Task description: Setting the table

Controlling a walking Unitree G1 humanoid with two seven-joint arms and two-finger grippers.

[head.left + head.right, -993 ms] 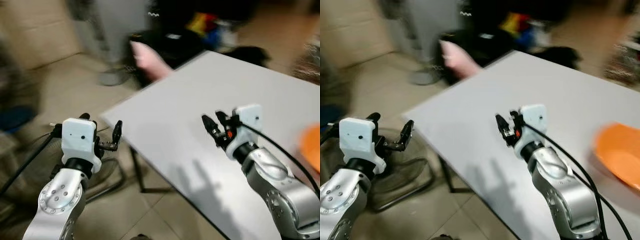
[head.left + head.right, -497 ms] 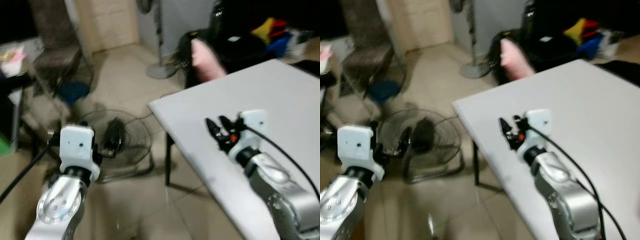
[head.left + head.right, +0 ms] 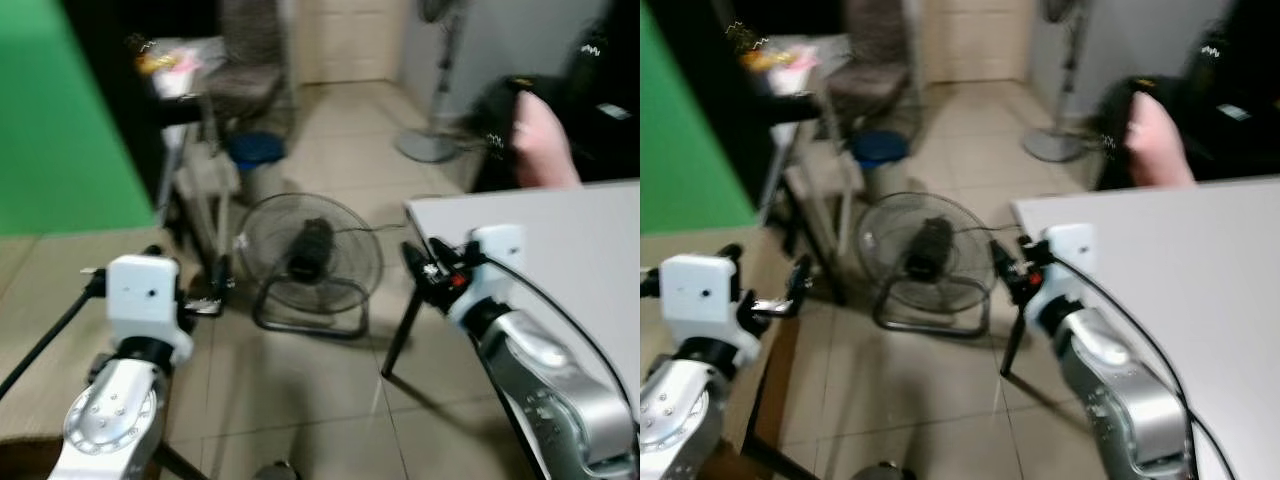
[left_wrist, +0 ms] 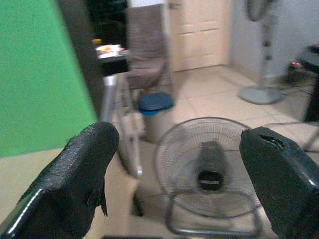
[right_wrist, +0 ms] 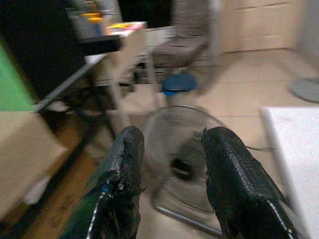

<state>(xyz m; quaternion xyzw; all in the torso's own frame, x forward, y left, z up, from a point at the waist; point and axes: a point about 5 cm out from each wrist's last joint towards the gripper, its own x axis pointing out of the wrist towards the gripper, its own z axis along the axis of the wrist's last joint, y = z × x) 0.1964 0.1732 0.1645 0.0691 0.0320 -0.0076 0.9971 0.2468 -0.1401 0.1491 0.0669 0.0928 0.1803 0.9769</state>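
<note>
Both grippers (image 4: pixel 174 164) (image 5: pixel 172 164) open, empty, aimed toward floor fan (image 3: pixel 310 255).

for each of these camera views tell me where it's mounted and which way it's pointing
Left and right eye views: on the head, looking forward and down at a floor fan and the white table; both silver arms, left tool, right tool.
Left wrist view: on the left wrist, looking along two spread black fingers at the fan.
Right wrist view: on the right wrist, past its black fingers at the same fan.
Shared: the fan and blue-lidded bin.
</note>
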